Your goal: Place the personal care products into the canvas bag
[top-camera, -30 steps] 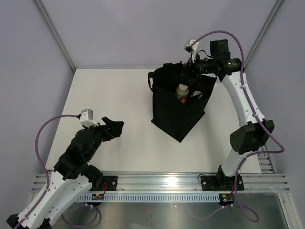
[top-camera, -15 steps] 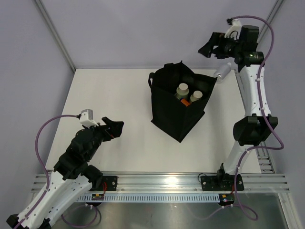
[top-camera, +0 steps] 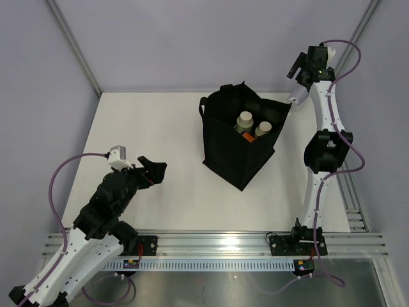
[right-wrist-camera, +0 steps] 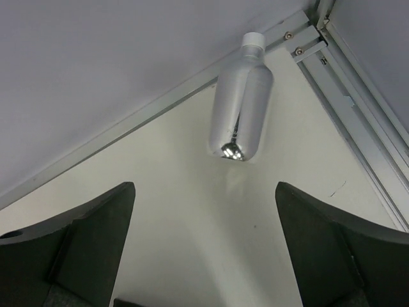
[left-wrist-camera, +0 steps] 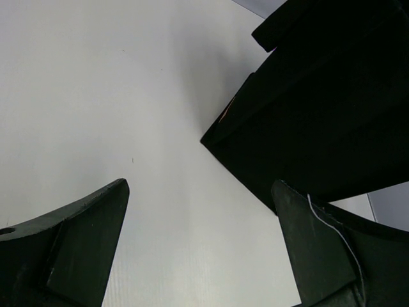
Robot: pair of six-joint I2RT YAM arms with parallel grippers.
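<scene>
The white tabletop (top-camera: 147,128) lies bare between the left gripper (top-camera: 153,167) and the boxy black fabric bag (top-camera: 238,150), an open lane on that side. The bag's mouth gapes upward, but two capped bottles (top-camera: 245,119) stand inside (crowding its middle). In the far right corner a silvery clear bottle with a white cap (right-wrist-camera: 241,96) lies hemmed by aluminium frame rails (right-wrist-camera: 358,89) on two sides; the right gripper (right-wrist-camera: 204,249), jaws spread wide, has clear air above it.
</scene>
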